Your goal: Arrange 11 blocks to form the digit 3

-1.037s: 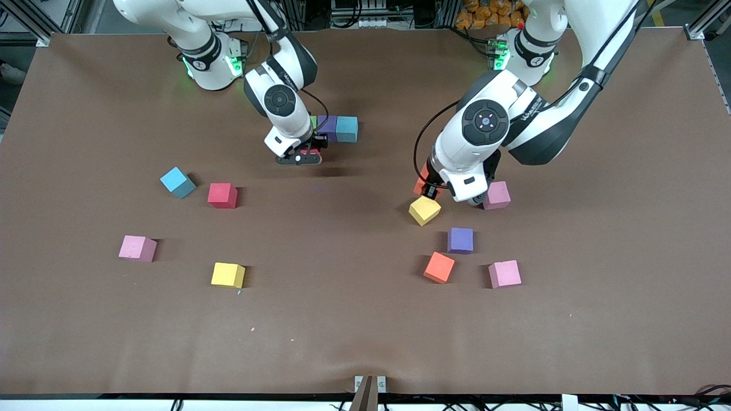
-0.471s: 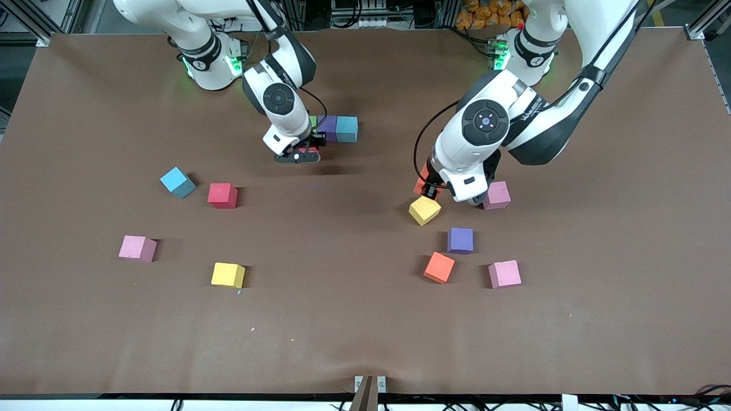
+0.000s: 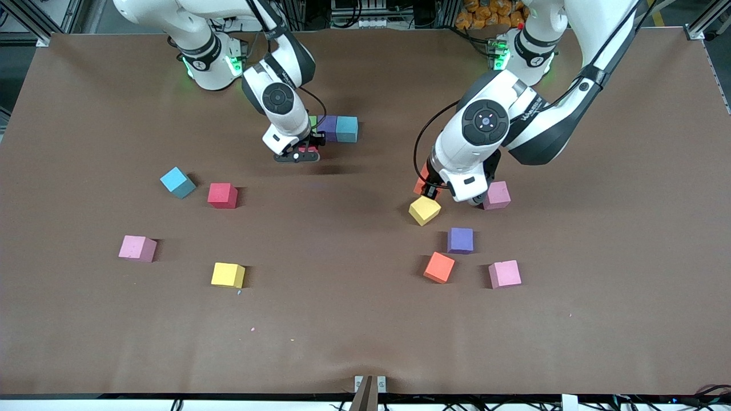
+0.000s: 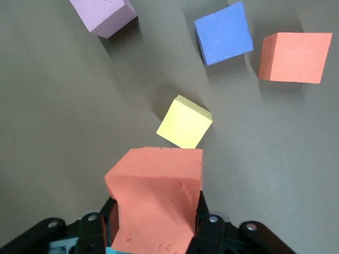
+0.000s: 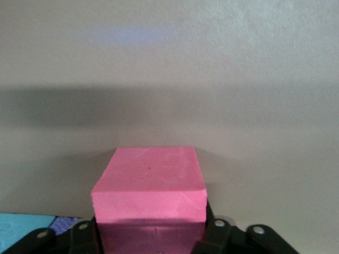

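**Right tool settles by the row; left tool waits with orange**

At the right arm's end of the table (image 3: 85,319), the loose blocks lie where they were a second ago: a pink block (image 3: 137,248), a light blue block (image 3: 177,182), a red block (image 3: 223,195) and a yellow block (image 3: 228,274).

My right tool (image 3: 298,154) has crept a little toward the started row since then. It is now low at the table, with a second red block (image 5: 149,193) in it. Whether I am gripping that block or have let it go, I cannot tell. Just beside it is the row itself: a green cube (image 3: 313,121), a purple cube (image 3: 326,127) and a light blue cube (image 3: 346,129), touching side by side.

My left arm waits, unmoved. My left tool (image 4: 156,225) is clamped on an orange block (image 4: 156,203), held in the air over the table, close to a yellow cube (image 3: 424,210). Around it, unshifted, lie a purple block (image 3: 460,240), another orange block (image 3: 438,267) and two pink cubes (image 3: 497,195).
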Controlling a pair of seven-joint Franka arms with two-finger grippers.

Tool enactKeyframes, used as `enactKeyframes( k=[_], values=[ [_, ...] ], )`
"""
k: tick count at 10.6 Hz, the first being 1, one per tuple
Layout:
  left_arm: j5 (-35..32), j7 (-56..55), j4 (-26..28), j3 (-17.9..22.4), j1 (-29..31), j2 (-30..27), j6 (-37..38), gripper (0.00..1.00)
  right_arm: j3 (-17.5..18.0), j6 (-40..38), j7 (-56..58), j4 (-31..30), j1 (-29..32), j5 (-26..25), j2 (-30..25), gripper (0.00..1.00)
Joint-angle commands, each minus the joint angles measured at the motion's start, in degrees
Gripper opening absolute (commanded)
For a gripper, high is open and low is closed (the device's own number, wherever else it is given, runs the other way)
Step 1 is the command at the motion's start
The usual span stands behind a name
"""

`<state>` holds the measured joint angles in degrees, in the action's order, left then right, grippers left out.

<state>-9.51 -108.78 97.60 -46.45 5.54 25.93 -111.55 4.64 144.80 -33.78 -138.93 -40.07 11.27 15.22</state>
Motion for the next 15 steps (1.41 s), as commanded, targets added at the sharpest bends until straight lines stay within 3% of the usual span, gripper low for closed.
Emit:
enactKeyframes(
  k=[1, 5, 9, 11, 15],
  values=[
    [1.2, 1.5, -0.6, -0.2, 0.3, -0.2, 1.1, 0.0, -0.3, -1.2, 0.6, -1.8, -0.4, 1.6, -2.5, 1.0],
    [1.2, 1.5, -0.6, -0.2, 0.3, -0.2, 1.1, 0.0, -2.2, -6.1, 1.3, 0.8, 0.9, 1.6, -7.4, 1.0],
    [1.2, 1.6, -0.6, -0.2, 0.3, -0.4, 1.1, 0.0, -2.4, -8.7, 10.0, 5.8, 11.4, 0.0, -6.6, 1.0],
    [1.2, 1.6, -0.6, -0.2, 0.3, -0.4, 1.1, 0.0, -2.4, -8.7, 16.4, 7.2, 18.2, -3.8, -5.0, 1.0],
    [1.2, 1.7, -0.6, -0.2, 0.3, -0.4, 1.1, 0.0, -2.4, -8.0, 17.1, 8.4, 27.0, -13.9, -2.8, 1.0]
  ],
)
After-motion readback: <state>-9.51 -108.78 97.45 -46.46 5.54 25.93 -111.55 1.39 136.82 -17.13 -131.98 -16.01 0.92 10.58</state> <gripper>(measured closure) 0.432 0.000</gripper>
